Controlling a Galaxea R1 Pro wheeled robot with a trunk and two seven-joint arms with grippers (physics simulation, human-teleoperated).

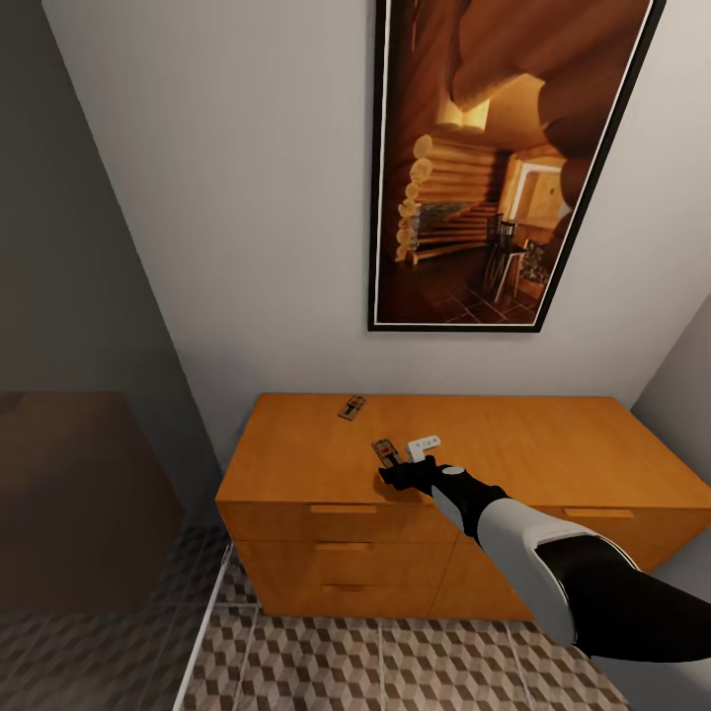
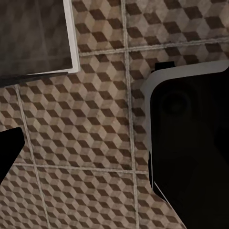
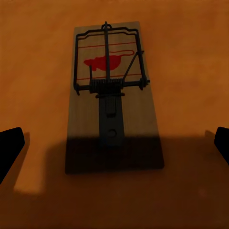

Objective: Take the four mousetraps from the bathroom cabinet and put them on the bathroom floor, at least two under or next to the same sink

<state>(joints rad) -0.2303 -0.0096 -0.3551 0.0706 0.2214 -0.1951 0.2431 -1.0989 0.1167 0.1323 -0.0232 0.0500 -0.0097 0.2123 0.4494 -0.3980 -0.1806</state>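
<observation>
Fingers (image 3: 10, 148) of right gripper (image 1: 395, 475) spread wide over flat wooden mousetrap (image 3: 113, 98) on smooth orange counter (image 1: 296, 464); left fingers' state unclear.

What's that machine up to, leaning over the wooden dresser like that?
The robot is reaching its right pincer over the orange wooden cabinet toward a mousetrap lying flat on top. The pincer is open, its fingers either side of the trap, not yet gripping it. A second mousetrap lies further back, and a small white object sits beside the near one. The left arm's camera looks down at the patterned bathroom floor.
</observation>
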